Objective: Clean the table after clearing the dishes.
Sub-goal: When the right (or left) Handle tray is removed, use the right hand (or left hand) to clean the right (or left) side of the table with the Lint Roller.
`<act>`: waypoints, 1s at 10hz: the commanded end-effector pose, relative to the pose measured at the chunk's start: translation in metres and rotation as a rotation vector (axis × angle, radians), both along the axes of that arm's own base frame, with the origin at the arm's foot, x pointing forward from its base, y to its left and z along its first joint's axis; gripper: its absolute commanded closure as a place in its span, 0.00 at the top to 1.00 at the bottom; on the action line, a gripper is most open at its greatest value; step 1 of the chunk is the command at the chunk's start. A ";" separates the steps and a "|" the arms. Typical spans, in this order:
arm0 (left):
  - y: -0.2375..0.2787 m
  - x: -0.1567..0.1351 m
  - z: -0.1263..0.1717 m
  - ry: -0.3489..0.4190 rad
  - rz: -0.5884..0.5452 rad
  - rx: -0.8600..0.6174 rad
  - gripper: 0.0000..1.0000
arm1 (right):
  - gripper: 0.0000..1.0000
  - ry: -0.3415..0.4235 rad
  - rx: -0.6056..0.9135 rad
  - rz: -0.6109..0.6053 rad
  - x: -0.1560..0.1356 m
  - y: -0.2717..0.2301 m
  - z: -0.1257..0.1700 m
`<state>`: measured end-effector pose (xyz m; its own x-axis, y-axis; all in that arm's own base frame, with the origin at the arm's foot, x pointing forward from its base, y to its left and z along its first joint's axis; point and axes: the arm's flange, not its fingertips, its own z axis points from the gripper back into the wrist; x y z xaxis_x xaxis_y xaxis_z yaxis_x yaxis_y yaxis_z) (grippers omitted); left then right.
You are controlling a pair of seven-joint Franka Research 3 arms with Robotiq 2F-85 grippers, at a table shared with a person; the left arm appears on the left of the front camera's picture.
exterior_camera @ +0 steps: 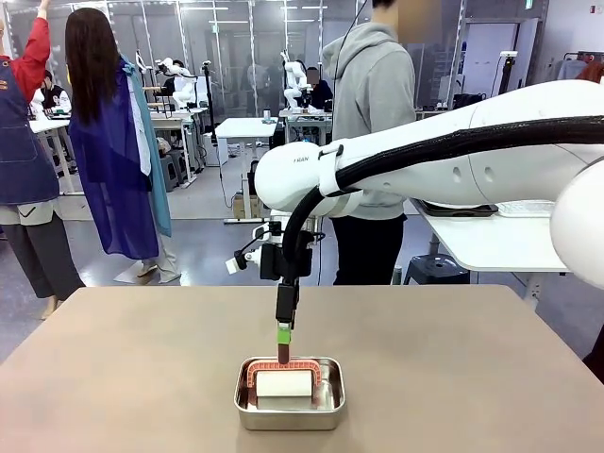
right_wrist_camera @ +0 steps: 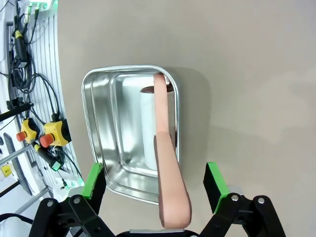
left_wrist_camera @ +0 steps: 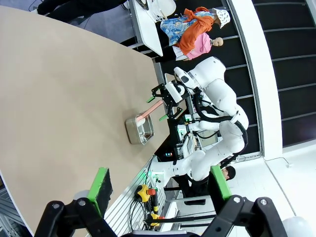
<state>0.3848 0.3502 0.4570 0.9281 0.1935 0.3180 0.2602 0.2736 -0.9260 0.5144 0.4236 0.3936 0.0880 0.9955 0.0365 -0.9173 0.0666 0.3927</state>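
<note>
Shallow rectangular steel pan (exterior_camera: 289,418); white roller with salmon-pink handle (exterior_camera: 284,383) lying inside, handle tilted upward. Person in grey hoodie (exterior_camera: 373,94) standing beyond.

Here's the table (exterior_camera: 113,377), wide and rectangular, its plain matte taupe-brown top flat, level and even in colour from edge to edge. 1 small steel pan (exterior_camera: 288,420) stands on it, close to the near edge, about midway along.

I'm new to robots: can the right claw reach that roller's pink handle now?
Likely yes: the right claw hangs open over the steel pan, the pink handle rising between its pads.
</note>
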 end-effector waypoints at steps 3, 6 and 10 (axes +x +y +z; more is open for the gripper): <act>0.000 -0.004 0.001 -0.003 -0.002 -0.014 1.00 | 1.00 0.001 -0.057 -0.006 0.000 0.014 -0.003; 0.000 -0.004 0.001 -0.003 -0.002 -0.014 1.00 | 0.20 -0.019 -0.058 -0.001 0.001 0.012 -0.003; 0.000 -0.004 0.001 -0.003 -0.002 -0.014 1.00 | 0.02 -0.014 -0.045 -0.012 -0.002 0.015 0.001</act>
<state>0.3848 0.3503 0.4570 0.9281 0.1935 0.3180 0.2602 0.2736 -0.9260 0.5175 0.4316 0.3917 0.0770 0.9969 0.0160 -0.9227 0.0652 0.3799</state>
